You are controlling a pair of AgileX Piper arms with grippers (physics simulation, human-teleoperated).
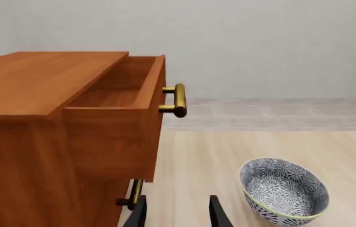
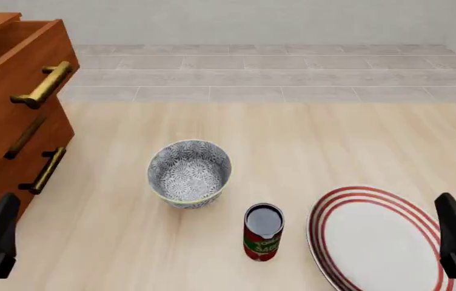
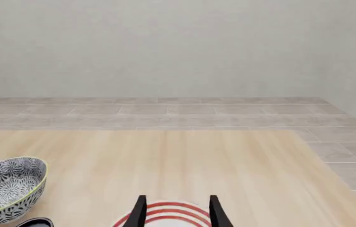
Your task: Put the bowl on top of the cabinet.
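The round deep bowl — white with a dense dark grey-blue floral pattern and a thin yellow-green rim — stands upright on the pale wooden desk, empty and untouched. To its left in the front view rises the large reddish-brown wooden cabinet with brass-gold bar handles; its top drawer is pulled out, and nothing lies on the cabinet's top. Just in front of the bowl and slightly to its right stands a red-and-green labelled can, and beside that, further right, lies a flat white plate with red rings. The left claw hangs near the cabinet's lower front, its fingers parted and holding nothing. The right claw hovers over the plate's edge — likewise spread, with nothing between its fingers.
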